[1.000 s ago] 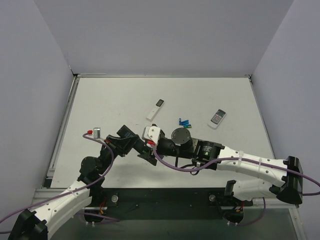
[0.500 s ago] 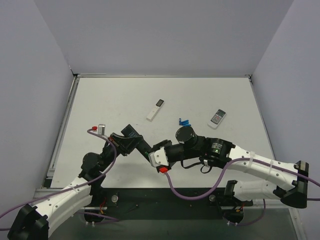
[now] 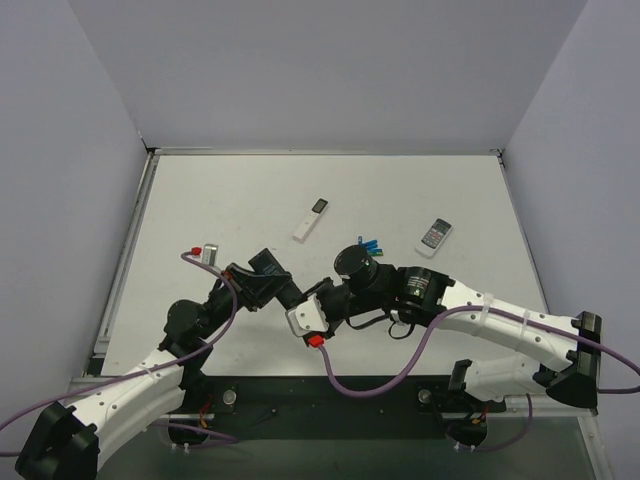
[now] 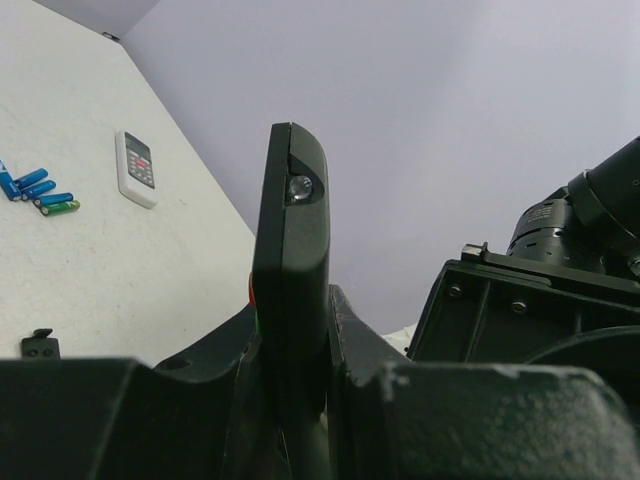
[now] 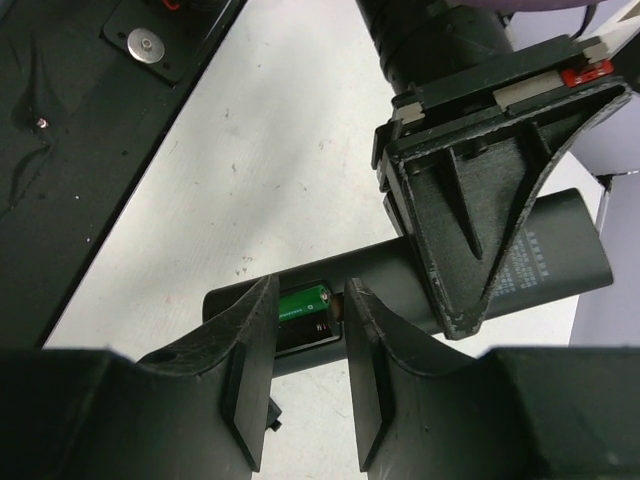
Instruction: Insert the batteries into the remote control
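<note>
The left gripper (image 4: 292, 335) is clenched on the remote control (image 4: 290, 220) and holds it lifted over the table (image 3: 220, 200), toward the table's 6 o'clock edge in the top view. In the left wrist view the remote control stands edge-on between the two fingers, with its free end pointing to 12 o'clock.

In the right wrist view the remote control lies across the picture with its back side to the camera. The battery compartment at its 9 o'clock end is open, and one green battery (image 5: 303, 301) lies inside it. The right gripper (image 5: 310, 310) is at this end, with one finger on each side of the green battery. Its jaws stand a little apart, and I cannot tell if they pinch the cell or only stand beside it.

In the left wrist view the other green battery (image 4: 60, 207) lies on the table just beside a small group of blue cells (image 4: 28, 184) at its 10 o'clock. The short white remote (image 4: 135, 167) lies near, at its 2 o'clock, and a small black piece (image 4: 40, 346) lies apart at its 6 o'clock. In the top view the slim white remote (image 3: 312, 218) lies at 10 o'clock from the blue cells
</note>
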`<state>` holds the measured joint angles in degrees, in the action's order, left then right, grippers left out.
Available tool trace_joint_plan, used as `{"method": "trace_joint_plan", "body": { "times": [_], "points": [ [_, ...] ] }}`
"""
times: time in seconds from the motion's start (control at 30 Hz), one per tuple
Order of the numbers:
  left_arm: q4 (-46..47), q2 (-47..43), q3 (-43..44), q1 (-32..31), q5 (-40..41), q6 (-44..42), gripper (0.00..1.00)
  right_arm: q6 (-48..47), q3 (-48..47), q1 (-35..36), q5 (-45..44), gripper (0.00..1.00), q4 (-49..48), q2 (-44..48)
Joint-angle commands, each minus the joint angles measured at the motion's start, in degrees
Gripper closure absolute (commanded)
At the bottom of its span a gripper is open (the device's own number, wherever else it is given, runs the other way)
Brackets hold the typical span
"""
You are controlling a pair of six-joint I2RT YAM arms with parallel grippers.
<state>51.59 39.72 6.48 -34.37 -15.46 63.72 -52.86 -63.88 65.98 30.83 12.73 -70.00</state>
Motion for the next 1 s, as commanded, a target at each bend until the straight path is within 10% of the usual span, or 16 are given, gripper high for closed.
{"method": "trace_joint_plan", "body": {
  "times": [0.0,0.97],
  "points": [
    [3.5,-0.1,3.4,-0.1,-1.9,0.4,1.00,-2.3,-2.8,-0.7,2.6,0.72,2.2,-1.1],
    [4.2,-1.1,5.7,-0.1,-0.8,0.3,1.00,-2.3,-2.9,-1.4,2.9,0.87,8.1,-4.1]
  ]
}}
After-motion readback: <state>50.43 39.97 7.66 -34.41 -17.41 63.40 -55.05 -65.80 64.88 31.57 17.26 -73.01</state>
